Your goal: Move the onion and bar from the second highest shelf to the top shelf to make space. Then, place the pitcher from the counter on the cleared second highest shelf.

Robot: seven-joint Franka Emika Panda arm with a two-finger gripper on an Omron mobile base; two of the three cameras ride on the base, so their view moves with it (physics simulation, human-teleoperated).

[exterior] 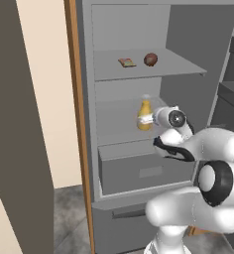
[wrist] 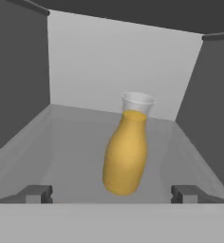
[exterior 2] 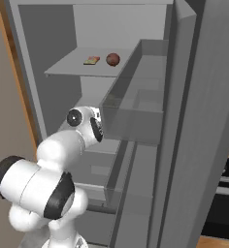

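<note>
Your pitcher (wrist: pixel 126 152) stands on the second highest shelf (exterior: pixel 114 130), near the middle, long axis upright with a slight lean in the hand view, pale neck and open rim uppermost. Its body is smooth, rounded, mustard-yellow. The gripper (wrist: pixel 112 193) sits just in front of it with jaws spread wide, holding nothing; the pitcher stands between and beyond the dark fingertips (wrist: pixel 38 193). The shelf is flat pale grey, with bare floor on both sides up to the cavity walls. Above, on the top shelf (exterior: pixel 178 67), you see the flat yellow-red bar (exterior: pixel 126 62) beside the round reddish-brown onion (exterior: pixel 150 59), apart, towards the back.
</note>
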